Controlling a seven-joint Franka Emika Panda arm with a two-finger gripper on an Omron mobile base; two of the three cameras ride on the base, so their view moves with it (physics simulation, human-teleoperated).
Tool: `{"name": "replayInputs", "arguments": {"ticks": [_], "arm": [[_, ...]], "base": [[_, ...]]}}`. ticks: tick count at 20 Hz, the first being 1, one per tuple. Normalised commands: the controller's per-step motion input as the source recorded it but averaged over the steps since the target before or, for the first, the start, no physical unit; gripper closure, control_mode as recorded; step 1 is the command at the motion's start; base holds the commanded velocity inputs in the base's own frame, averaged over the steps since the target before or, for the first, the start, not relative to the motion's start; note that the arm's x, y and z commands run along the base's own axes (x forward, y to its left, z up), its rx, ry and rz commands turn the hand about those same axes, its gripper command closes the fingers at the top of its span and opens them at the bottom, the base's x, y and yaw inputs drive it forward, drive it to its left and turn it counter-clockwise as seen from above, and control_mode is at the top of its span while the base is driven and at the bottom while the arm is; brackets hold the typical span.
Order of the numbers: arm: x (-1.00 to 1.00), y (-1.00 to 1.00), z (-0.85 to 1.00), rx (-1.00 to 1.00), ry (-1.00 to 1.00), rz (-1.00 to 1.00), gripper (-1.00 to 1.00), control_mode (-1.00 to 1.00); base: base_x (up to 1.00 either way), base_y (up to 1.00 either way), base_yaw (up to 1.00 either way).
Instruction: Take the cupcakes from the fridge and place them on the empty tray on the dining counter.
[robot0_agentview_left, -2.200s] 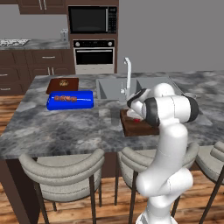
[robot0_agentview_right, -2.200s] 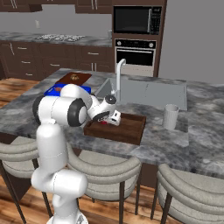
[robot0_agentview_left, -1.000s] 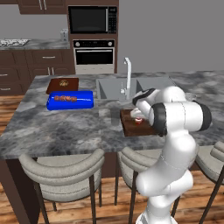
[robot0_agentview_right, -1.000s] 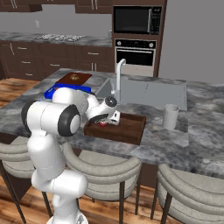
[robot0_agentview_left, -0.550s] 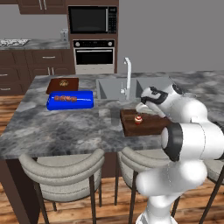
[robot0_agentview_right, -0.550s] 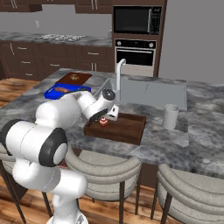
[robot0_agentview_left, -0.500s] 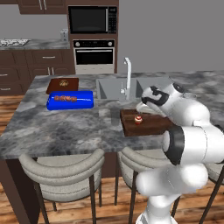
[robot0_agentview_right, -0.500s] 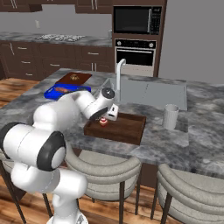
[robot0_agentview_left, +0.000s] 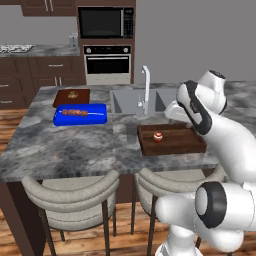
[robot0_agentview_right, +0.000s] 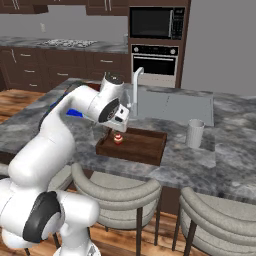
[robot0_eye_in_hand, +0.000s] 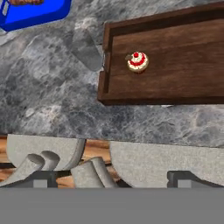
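Cupcake (robot0_eye_in_hand: 138, 61) with the red top sits alone on the tray (robot0_eye_in_hand: 183, 83), near its left end, on the dining counter (robot0_eye_in_hand: 52, 92); gripper (robot0_agentview_right: 121, 128) hangs just above it, jaws spread wide, holding nothing; first delivery looks done; I see no tan cupcake on the tray, so the next move, by my reckoning, is lifting clear and heading to the fridge.

No legible text, labels, brands, numbers or signs found on any appliance, tray, container or surface in any view.
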Motion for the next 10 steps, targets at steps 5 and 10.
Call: {"name": "replayInputs", "arguments": {"ticks": [5,10], "arm": [[-1.00,0.14,0.43,-0.02,-0.12,0.00,-1.00,-1.00],[-0.83,0.39,0.27,-0.18,-0.29,0.00,-1.00,-1.00]], "base": [[0.00,0.00,0.00],[0.00,0.00,0.00]]}}
